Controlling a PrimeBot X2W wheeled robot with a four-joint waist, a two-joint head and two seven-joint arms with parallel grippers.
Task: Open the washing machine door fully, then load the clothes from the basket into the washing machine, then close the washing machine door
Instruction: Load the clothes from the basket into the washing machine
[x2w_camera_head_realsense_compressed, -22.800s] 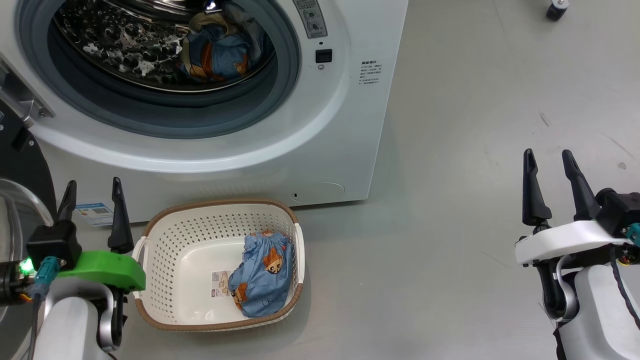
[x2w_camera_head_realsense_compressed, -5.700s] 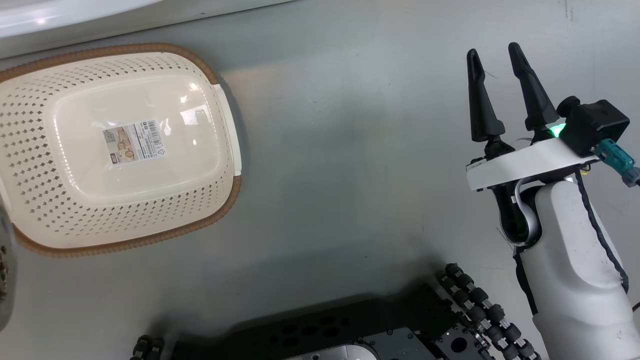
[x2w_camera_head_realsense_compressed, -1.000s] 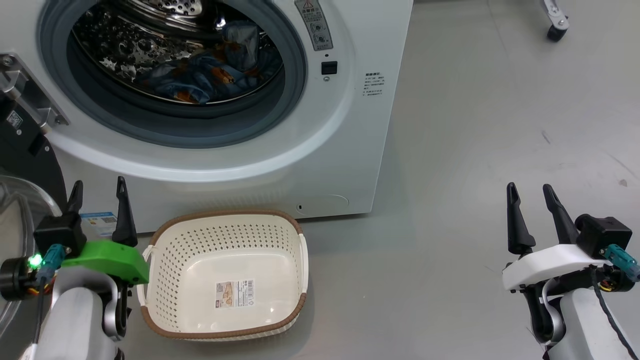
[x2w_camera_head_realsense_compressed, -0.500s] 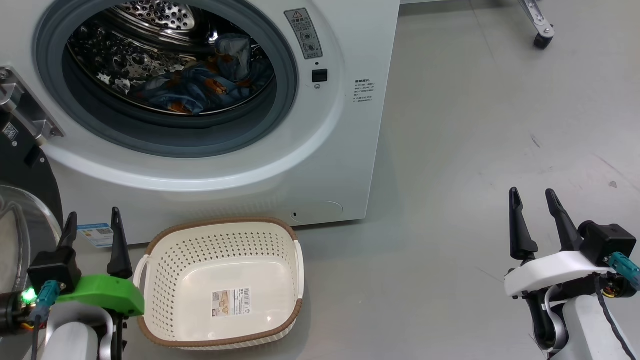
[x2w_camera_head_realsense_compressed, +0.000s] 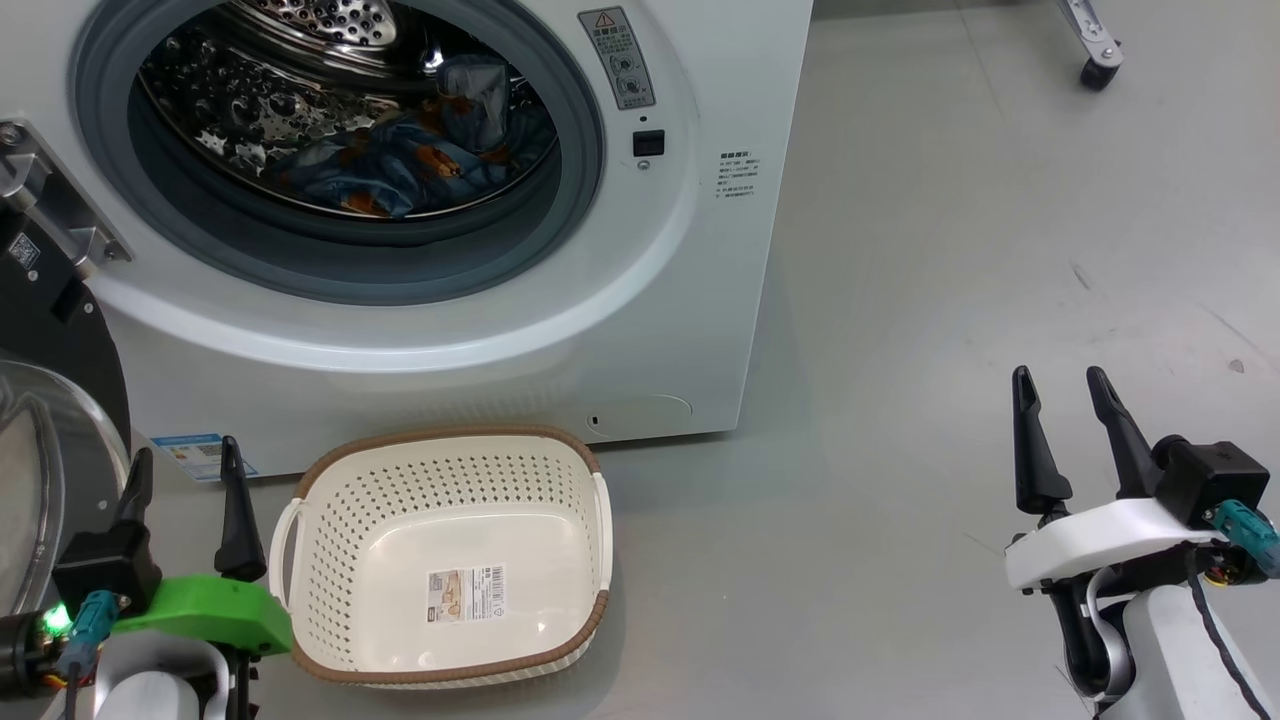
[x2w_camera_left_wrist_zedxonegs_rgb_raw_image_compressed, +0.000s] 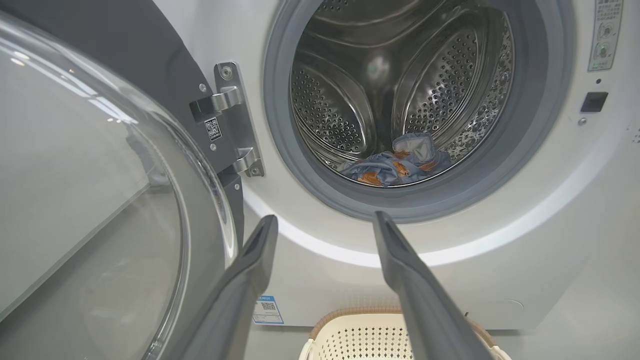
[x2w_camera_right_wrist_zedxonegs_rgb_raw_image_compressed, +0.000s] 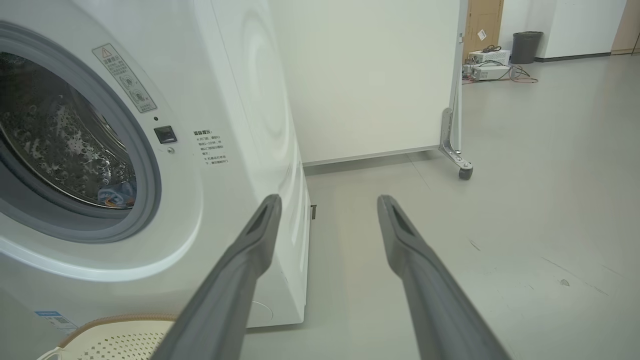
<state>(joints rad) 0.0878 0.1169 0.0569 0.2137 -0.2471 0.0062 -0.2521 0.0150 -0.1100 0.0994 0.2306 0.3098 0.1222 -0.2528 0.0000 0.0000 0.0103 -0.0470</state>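
The small light-blue garments printed with orange-brown figures (x2w_camera_head_realsense_compressed: 400, 165) lie heaped low inside the steel drum of the big white front-loading washing machine (x2w_camera_head_realsense_compressed: 700, 300). The cream-white perforated plastic basket with the brown woven-look rim (x2w_camera_head_realsense_compressed: 440, 436) sits just in front of the machine, holding nothing but its paper label.

What is left to handle, I judge, is the large round door with the glossy black rim and bulging clear glass bowl (x2w_camera_left_wrist_zedxonegs_rgb_raw_image_compressed: 100, 190). It hangs swung wide open at the machine's left on its metal hinge (x2w_camera_left_wrist_zedxonegs_rgb_raw_image_compressed: 227, 120). It looks rigid and fairly heavy, and the glass is smooth and probably slippery. A push on the black rim far from the hinge should turn it more easily than a pinch on the bowl.

The left gripper (x2w_camera_head_realsense_compressed: 186, 450) hovers in front of the machine's lower left corner, beside the door, jaws wide apart and empty. The right gripper (x2w_camera_head_realsense_compressed: 1058, 372) hangs well off the machine's right side over the grey floor (x2w_camera_head_realsense_compressed: 900, 450), jaws likewise apart and empty.

The door's swing probably passes above the basket. The machine's grey gasket edge looks free of cloth.
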